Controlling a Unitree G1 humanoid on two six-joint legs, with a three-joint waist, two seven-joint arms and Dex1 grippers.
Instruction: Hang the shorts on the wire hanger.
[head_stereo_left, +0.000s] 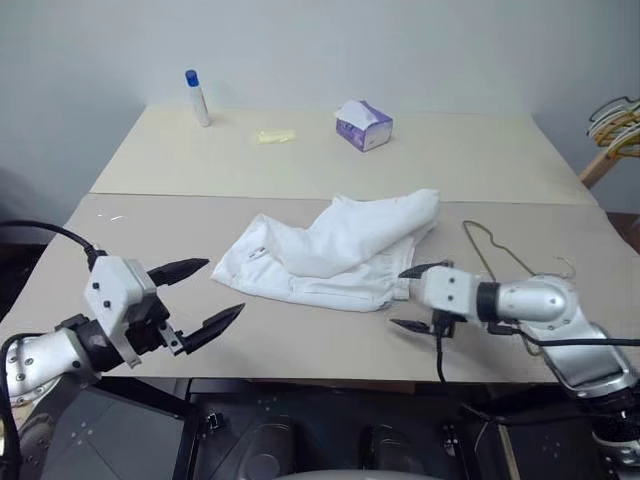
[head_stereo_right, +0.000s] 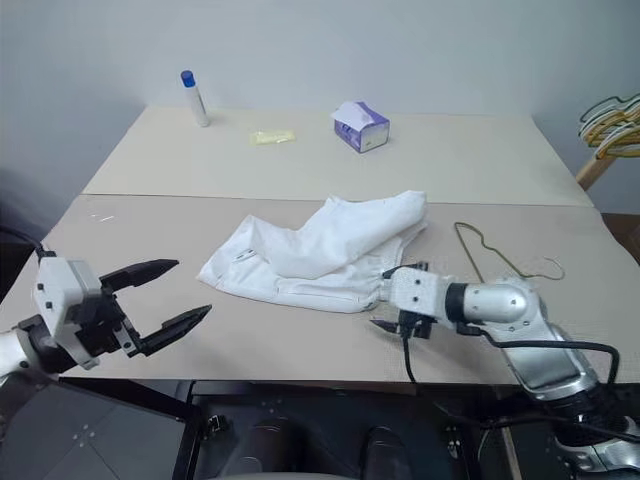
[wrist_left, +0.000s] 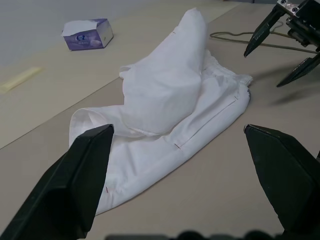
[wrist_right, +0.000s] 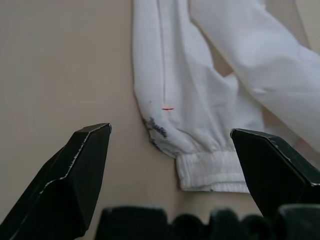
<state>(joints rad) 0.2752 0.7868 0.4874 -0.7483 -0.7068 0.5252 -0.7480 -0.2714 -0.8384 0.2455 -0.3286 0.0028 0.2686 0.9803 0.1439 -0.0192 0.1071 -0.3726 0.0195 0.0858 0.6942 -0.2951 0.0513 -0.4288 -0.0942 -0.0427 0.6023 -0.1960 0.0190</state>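
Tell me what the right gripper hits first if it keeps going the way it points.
Likely the shorts: the open right gripper aims at their gathered waistband corner, just ahead on the table.

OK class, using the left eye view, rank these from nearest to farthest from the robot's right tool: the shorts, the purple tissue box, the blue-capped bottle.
1. The shorts, just beside the right tool, mid-table.
2. The purple tissue box, on the far half of the table.
3. The blue-capped bottle, at the far left corner.

table (head_stereo_left: 180, 160): beige | far edge: blue-capped tube (head_stereo_left: 197, 97), yellow scrap (head_stereo_left: 276, 136), purple tissue box (head_stereo_left: 363, 126) | right: hanger bunch (head_stereo_left: 614, 125)
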